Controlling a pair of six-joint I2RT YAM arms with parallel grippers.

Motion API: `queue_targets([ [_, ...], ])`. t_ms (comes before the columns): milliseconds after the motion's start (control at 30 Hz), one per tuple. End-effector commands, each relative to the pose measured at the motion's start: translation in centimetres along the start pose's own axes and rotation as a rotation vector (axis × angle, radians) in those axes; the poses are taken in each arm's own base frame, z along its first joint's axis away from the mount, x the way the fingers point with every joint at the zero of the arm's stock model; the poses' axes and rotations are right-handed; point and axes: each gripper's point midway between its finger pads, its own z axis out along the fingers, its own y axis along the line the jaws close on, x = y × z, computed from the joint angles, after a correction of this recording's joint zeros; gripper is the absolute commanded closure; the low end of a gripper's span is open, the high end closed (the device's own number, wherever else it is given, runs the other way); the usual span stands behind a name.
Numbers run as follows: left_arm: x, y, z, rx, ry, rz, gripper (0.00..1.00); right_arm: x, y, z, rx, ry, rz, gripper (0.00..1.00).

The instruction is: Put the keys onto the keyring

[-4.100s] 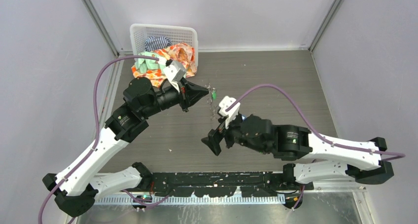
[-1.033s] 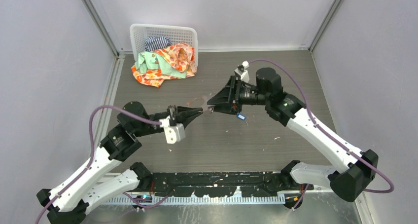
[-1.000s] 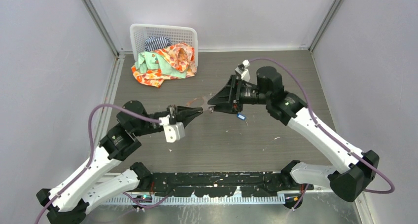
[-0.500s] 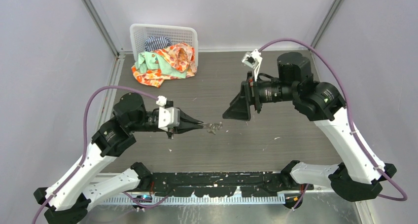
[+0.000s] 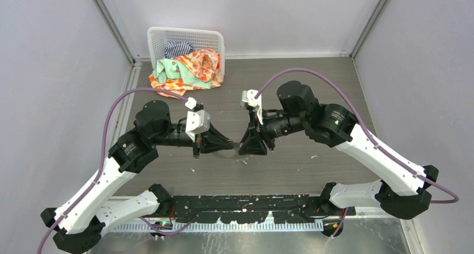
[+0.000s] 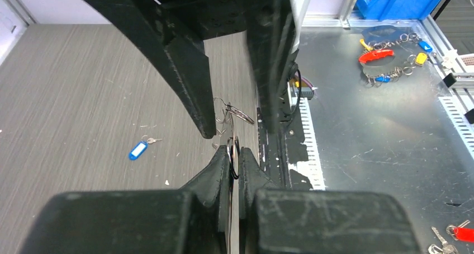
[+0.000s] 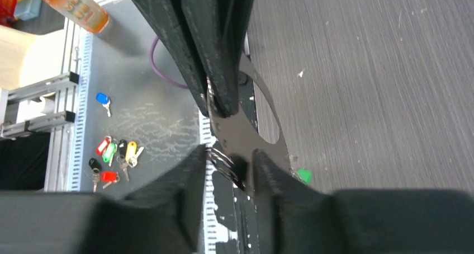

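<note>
The keyring [image 6: 239, 113] is clamped in my closed left gripper [image 6: 234, 160], my right gripper [image 7: 229, 158] half-open astride it, grip unclear; the blue key [image 6: 137, 150] appears unthreaded, the green key [image 7: 303, 175] is on the keyring.

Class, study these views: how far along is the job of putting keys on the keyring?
Done: left gripper shut on the keyring. In hand: open right gripper straddles its coils. Remaining: blue key lies loose on the table; green key is already on the keyring.
</note>
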Motion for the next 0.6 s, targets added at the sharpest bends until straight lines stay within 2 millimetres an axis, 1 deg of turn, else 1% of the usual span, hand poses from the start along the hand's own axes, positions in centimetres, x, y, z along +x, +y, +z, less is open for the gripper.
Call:
queue_targets([
  [0,-3.3,-0.8,-0.3,0.034,-0.085,0.025,1.0,-2.5,0.3,-0.6,0.017,-0.131,-0.084,0.66],
  [167,-3.6,-0.9,-0.2,0.045,-0.092,0.018,1.0,-2.4,0.5,-0.1,0.027,-0.154,-0.102,0.95],
  [200,-3.6,-1.0,-0.2,0.045,-0.089,0.015,0.96,-2.3,0.4,-0.1,0.037,-0.155,-0.103,0.98],
  [233,-3.6,-1.0,-0.4,0.039,-0.085,0.011,0.87,-2.1,0.4,-0.3,0.047,-0.154,-0.101,0.99],
  [300,-3.6,-1.0,-0.7,0.026,-0.075,0.015,0.63,-1.7,0.3,-0.8,0.072,-0.153,-0.099,0.99],
  [400,-3.3,-1.1,-1.2,0.013,-0.057,0.069,0.54,-1.1,0.5,-1.6,0.085,-0.146,-0.099,0.99],
  [500,-2.9,-0.4,-1.7,-0.04,-0.053,0.143,0.53,-0.4,0.4,-1.6,0.087,-0.116,-0.09,0.99],
  [567,-2.6,-0.3,-1.9,-0.05,-0.058,0.207,0.53,-0.1,0.5,-1.4,0.081,-0.104,-0.083,0.99],
])
